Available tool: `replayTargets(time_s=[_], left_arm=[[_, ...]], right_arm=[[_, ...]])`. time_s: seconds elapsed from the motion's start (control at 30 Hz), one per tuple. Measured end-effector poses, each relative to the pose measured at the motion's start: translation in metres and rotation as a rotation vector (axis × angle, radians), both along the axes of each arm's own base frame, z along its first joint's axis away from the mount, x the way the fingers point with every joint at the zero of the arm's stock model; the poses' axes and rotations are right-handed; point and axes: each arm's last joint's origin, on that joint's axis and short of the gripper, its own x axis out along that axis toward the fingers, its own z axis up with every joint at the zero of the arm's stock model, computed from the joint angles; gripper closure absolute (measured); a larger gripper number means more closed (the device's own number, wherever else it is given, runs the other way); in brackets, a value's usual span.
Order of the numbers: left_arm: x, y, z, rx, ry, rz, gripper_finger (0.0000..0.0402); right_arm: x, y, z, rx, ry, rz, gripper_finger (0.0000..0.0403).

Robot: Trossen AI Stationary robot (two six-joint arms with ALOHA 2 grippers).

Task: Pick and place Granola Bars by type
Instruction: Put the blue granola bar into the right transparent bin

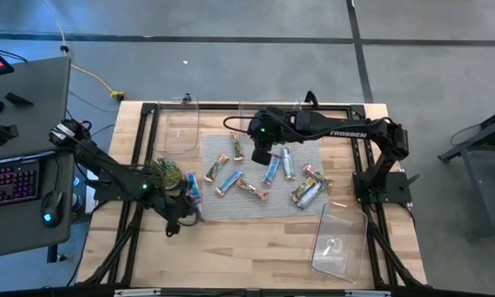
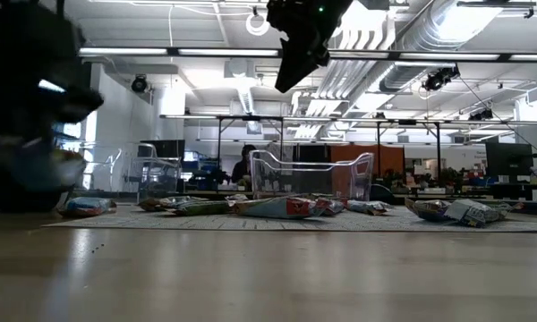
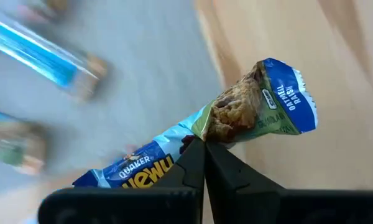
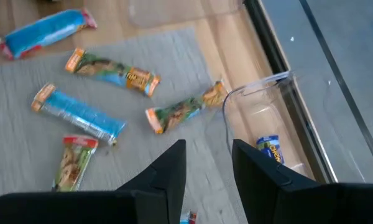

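Left gripper (image 3: 204, 152) at mat's left edge, low over wood, jaws pinched on blue Quaker bar (image 3: 236, 121). Right gripper (image 4: 208, 163) raised above mat's (image 1: 256, 206) far part, jaws spread, nothing between. Other bars (image 1: 271, 170) scattered on mat; one blue bar (image 4: 270, 149) inside clear bin (image 1: 177, 128) at far middle. Second bin (image 1: 340, 239) near right edge.
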Motion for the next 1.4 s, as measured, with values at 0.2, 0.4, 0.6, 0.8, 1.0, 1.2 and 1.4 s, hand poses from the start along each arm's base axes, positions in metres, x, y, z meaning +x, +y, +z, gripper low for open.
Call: replayTargets(time_s=[0.2,0.4,0.6,0.8,1.0,1.2,1.4], left_arm=[[0.024,0.007,0.038,0.183,-0.167,0.034,0.0401],[0.052,0.054,0.062,0.337,-0.254,0.22,0.0401],[0.081,0.126,0.081,0.324,-0.474,0.318,0.0401],[0.103,0.19,0.078,0.219,-0.719,0.207,0.0401],[0.136,0.248,0.059,0.159,-0.743,0.303,0.0401],[0.19,0.286,0.047,0.063,-0.662,0.37,0.0401],[0.223,0.306,0.033,0.025,-0.369,0.506,0.0401]], right_arm=[[-0.012,0.018,0.0,0.034,0.083,-0.048,0.0289],[-0.032,0.041,-0.008,-0.005,0.274,-0.189,0.0289],[-0.048,0.066,-0.01,-0.092,0.37,-0.299,0.0289],[-0.062,0.087,-0.007,-0.213,0.448,-0.278,0.029],[-0.082,0.09,0.016,-0.289,0.36,-0.324,0.0307],[-0.108,0.084,0.046,-0.298,0.208,-0.394,0.0319],[-0.125,0.083,0.06,-0.252,0.139,-0.415,0.032]])
